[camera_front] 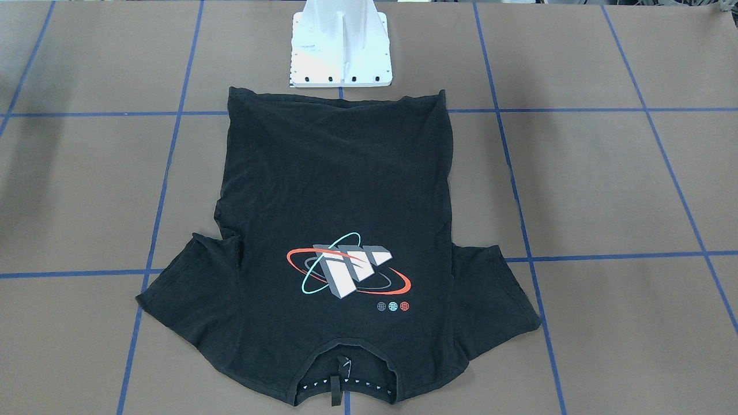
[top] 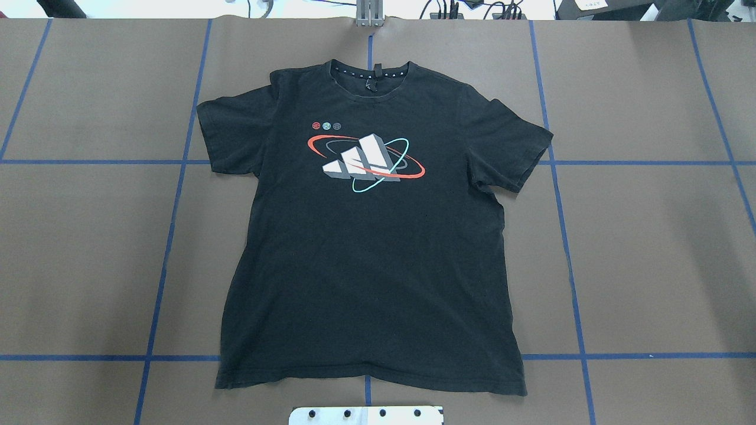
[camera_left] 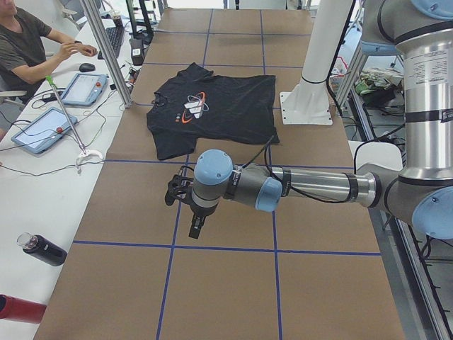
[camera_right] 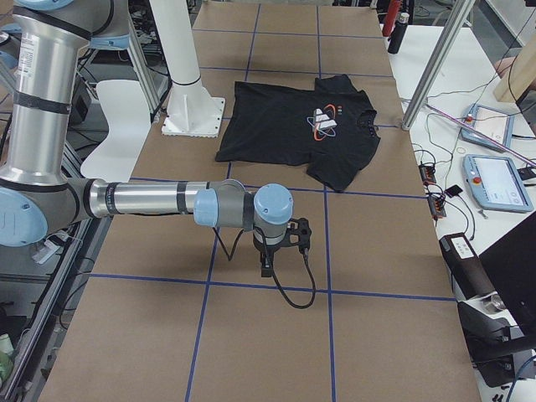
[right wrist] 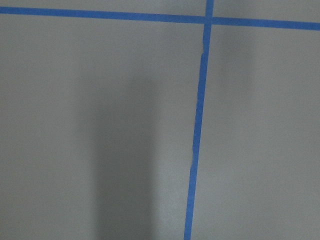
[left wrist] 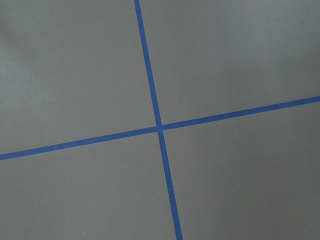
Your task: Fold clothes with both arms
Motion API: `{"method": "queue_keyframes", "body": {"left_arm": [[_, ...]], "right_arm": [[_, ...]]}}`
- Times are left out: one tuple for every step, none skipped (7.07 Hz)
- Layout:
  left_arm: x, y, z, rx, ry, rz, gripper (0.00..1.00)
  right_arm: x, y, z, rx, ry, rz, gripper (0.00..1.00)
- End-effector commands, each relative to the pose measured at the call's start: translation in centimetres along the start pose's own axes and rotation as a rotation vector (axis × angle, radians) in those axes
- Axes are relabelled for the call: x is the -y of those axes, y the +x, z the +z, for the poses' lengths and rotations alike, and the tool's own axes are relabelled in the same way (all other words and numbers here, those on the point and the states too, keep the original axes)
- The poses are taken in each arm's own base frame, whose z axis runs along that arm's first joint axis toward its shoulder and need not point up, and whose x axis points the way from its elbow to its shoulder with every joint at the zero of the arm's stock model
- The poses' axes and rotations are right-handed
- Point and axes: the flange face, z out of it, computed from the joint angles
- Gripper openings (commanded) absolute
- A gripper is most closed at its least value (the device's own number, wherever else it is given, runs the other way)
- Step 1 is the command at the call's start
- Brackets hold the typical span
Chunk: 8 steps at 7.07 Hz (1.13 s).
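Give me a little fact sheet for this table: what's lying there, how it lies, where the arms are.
Surface: brown table, blue tape grid
Item: black T-shirt, spread flat, unfolded
Face up: graphic side
Collar: far from the white pedestal base
Hem: nearest that base
Sleeves: both spread outward
Left arm: stretched over bare table, clear of the shirt
Right arm: same, at the opposite end
Left gripper: above the table, holding nothing I can see; open or shut unclear
Right gripper: likewise

Left claw (camera_left: 194, 227), right claw (camera_right: 266, 263): how far open, can't tell.
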Motion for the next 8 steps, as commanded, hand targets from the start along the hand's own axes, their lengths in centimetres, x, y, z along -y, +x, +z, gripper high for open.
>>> {"method": "queue_keyframes", "body": {"left_arm": [[0.5,1.3,-1.1,-0.002,0.022,0.023,1.0],[-0.2,1.0,-0.9,-0.001,0.013,0.014,1.0],[-0.7,1.3,-1.2,-0.006,0.017,0.014,1.0],[-0.8,1.7,-1.1,-0.059,0.013,0.008,1.0],[-0.8,1.9,-1.1,-0.074,0.013,0.006,1.0],[-0.8,2.0,-1.1,-0.074,0.014,0.01,1.0],[-0.7,2.1,-1.2,-0.075,0.014,0.014,1.0],[-0.5,2.5,-1.5,-0.074,0.023,0.025,1.0]], "right_arm": [[0.0,0.1,0.0,-0.012,0.004,-0.001,1.0],[0.2,-0.2,-0.2,-0.012,0.008,-0.007,1.0],[0.7,-0.9,-0.9,-0.012,0.023,-0.022,1.0],[1.0,-0.8,-0.9,-0.017,0.024,-0.022,1.0],[1.2,-1.3,-1.2,-0.018,0.053,-0.057,1.0],[1.5,-1.0,-0.9,-0.013,0.084,-0.093,1.0],[1.7,-1.1,-0.5,0.007,0.098,-0.113,1.0],[3.2,-2.0,-0.2,0.041,0.1,-0.085,1.0]]}}
